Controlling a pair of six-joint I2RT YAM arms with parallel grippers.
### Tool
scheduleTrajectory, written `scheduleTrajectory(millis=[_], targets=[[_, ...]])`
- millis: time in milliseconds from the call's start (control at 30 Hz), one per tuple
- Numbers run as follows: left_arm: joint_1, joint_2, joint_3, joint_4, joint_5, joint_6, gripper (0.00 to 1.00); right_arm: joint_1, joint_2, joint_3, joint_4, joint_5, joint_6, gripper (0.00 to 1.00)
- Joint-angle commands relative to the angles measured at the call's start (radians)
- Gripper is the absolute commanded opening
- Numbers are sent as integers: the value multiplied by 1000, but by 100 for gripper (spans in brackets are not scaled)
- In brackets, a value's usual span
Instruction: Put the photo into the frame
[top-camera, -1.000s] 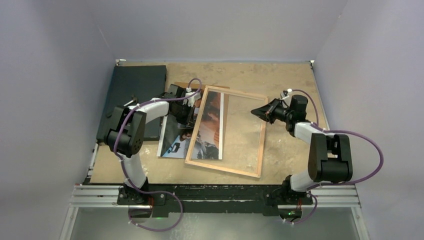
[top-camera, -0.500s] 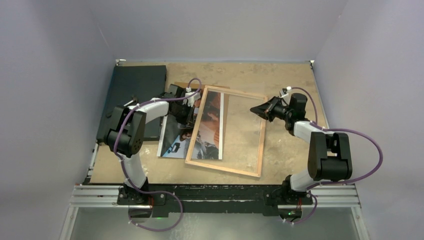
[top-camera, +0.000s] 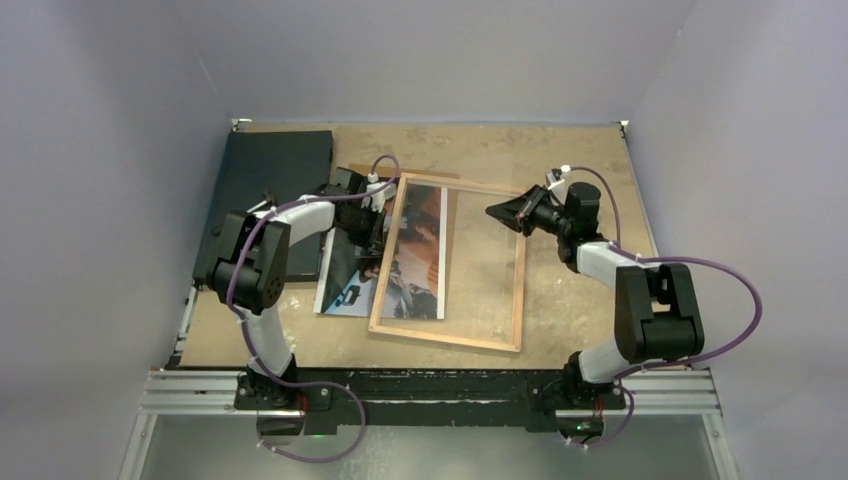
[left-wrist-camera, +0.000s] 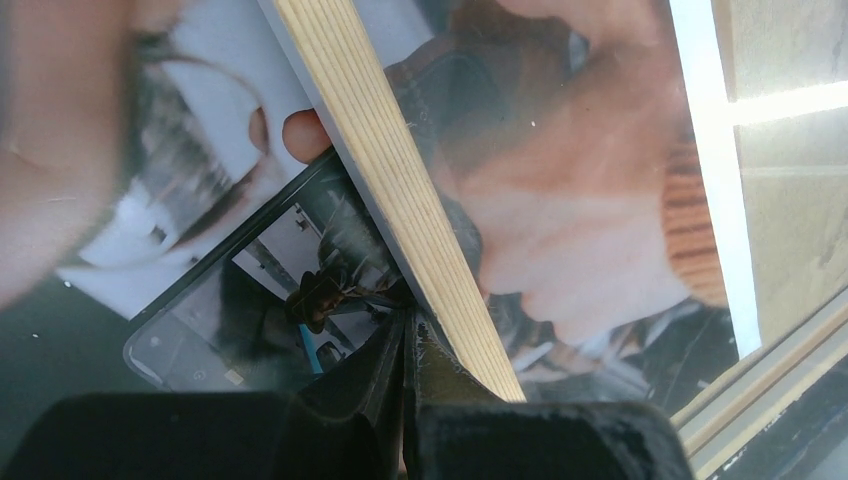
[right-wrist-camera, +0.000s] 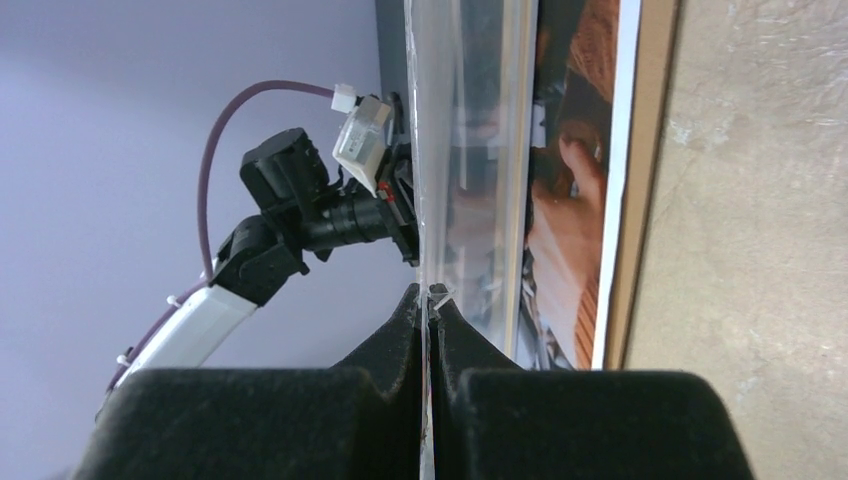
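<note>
High rear overview, two wrist close-ups sharing frame (left-wrist-camera: 398, 190)

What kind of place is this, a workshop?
Most likely a robot test booth in a lab: plain walls box in one worn table, two robot arms are bolted to a metal rail at its near edge, with a photo and frame laid out.

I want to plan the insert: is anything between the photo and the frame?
Nothing separate shows. The frame lies over the photo, its left rail crossing the print, so the photo's left part sticks out beyond it.
</note>
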Motion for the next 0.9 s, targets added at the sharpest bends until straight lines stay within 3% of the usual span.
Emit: scheduleTrajectory(millis=[0,533,867], targets=[[-19,12,12,43,59,4,0,58,-8,19,0,-15,32,0],[-18,-14,-1,39,52,33,0,55,24,21,-172,34,-161,1],[-18,-20,-8,45,50,26,0,55,-17,176,-484,197,-368,41]])
